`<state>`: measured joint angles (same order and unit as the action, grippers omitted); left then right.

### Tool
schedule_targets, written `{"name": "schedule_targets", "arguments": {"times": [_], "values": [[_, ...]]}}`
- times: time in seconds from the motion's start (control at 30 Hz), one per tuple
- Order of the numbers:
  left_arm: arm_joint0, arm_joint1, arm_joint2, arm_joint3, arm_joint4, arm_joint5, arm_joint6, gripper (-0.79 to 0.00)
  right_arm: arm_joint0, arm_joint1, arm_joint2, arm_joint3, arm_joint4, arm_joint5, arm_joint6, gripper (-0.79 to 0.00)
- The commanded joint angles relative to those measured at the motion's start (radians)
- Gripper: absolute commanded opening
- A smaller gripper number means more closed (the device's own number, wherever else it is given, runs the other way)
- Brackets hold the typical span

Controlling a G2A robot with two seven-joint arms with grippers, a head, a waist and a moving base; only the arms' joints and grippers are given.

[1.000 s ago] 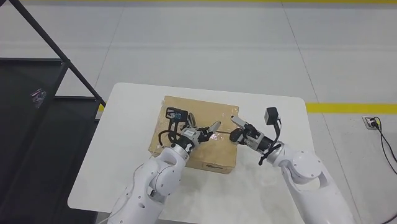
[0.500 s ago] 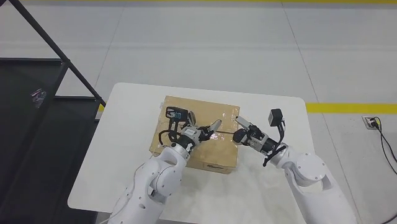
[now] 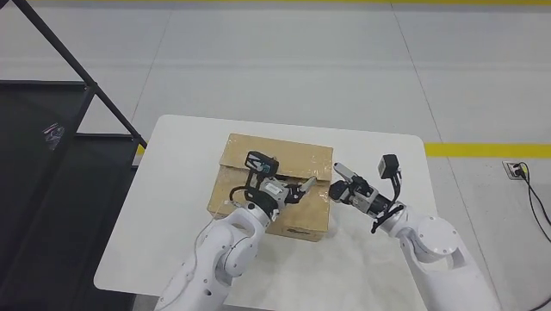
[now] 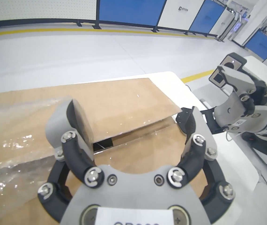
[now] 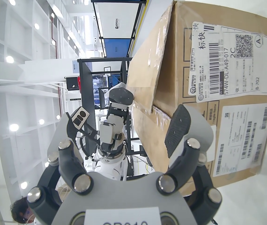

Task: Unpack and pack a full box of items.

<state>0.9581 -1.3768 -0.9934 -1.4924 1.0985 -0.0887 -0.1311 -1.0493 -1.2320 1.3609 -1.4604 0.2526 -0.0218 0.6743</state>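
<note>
A brown cardboard box [image 3: 277, 154] sits in the middle of the white table [image 3: 164, 225], its top flaps covered with clear tape. In the left wrist view the far flap [image 4: 114, 99] stands slightly lifted, leaving a dark gap [image 4: 105, 142] along the centre seam. My left gripper [image 3: 299, 189] [image 4: 133, 118] hovers open over the box top near its right edge, nothing between its fingers. My right gripper [image 3: 339, 181] [image 5: 124, 122] is open just off the box's right side, facing the wall with the shipping labels [image 5: 227, 61].
A black metal rack [image 3: 52, 130] stands close to the table's left edge. Bare table surface lies in front of the box [image 3: 284, 268] and to its right behind my right arm [image 3: 387, 152].
My left gripper slid rightward along the box top toward its right edge. The right gripper drew back to the right, off the box's top edge. The far flap now looks a little raised.
</note>
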Motion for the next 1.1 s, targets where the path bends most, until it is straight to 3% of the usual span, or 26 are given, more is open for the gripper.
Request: {"name": "schedule_targets", "arguments": {"times": [0.0, 0.33, 0.7, 1.07], "values": [[-0.002, -0.001, 0.007, 0.006, 0.030, -0.003, -0.001, 0.000, -0.002, 0.001, 0.001, -0.001, 0.000, 0.000, -0.001, 0.000], [0.004, -0.007, 0.007, -0.003, 0.062, -0.015, 0.046, 0.000, -0.004, 0.004, 0.001, 0.004, 0.008, -0.004, -0.006, 0.000], [0.075, 0.002, -0.108, -0.228, -0.121, -0.086, 0.059, 0.000, -0.002, 0.003, 0.005, -0.004, 0.050, -0.041, -0.037, 0.000], [0.118, 0.008, -0.151, -0.300, -0.156, -0.111, 0.033, 0.000, -0.006, 0.005, 0.009, -0.022, 0.058, -0.047, -0.059, 0.000]]}}
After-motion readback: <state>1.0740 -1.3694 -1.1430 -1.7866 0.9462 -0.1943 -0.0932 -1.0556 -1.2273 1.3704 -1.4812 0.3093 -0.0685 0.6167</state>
